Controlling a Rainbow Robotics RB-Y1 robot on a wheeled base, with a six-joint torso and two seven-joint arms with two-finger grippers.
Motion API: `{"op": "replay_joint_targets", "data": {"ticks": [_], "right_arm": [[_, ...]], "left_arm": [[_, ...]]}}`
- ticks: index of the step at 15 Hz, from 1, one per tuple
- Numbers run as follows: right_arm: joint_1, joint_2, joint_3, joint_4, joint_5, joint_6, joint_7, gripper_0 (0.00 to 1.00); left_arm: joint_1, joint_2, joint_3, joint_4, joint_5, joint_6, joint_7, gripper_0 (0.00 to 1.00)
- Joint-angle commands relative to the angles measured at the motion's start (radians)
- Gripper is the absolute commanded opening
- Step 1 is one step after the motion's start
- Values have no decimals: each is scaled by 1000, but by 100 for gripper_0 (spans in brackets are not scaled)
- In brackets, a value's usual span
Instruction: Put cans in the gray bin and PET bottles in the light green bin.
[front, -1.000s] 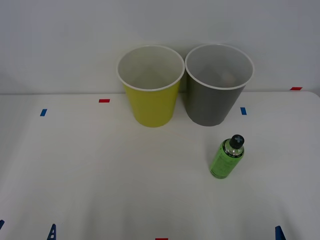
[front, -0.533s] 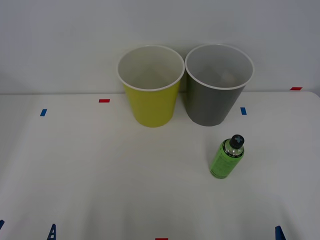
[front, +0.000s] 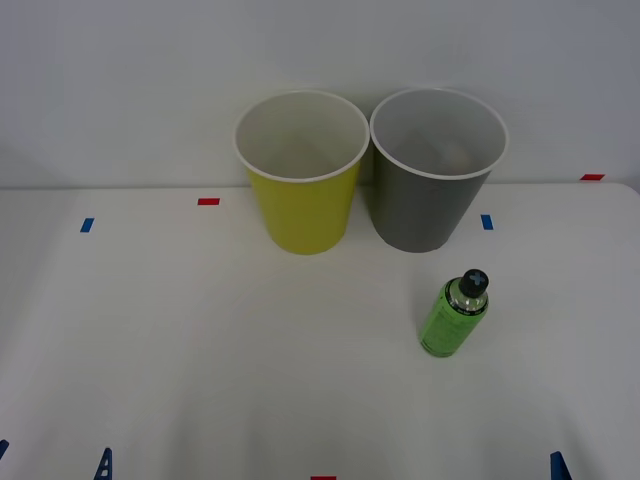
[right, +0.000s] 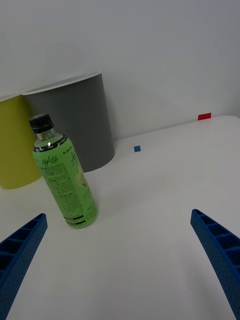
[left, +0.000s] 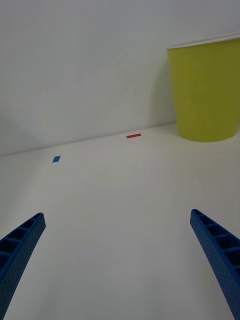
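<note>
Nothing moved, upright PET bottle (right: 64, 177) labelled "Apple Lite" before gray bin (right: 75, 120), both tools spread wide

The right gripper (right: 120, 260) hangs low and roughly level, its jaws spread wide, with one blue ribbed finger at each lower corner of its wrist view and nothing between them. The left gripper (left: 120, 260) sits in the same pose, jaws equally wide apart and holding nothing. In the front view, small blue fingertips (front: 103, 465) poke up at the near edge.
</note>
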Motion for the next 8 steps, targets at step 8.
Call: {"op": "replay_joint_targets", "data": {"ticks": [8], "right_arm": [[0,0,0,0,0,0,0,100]], "left_arm": [[0,0,0,0,0,0,0,100]]}}
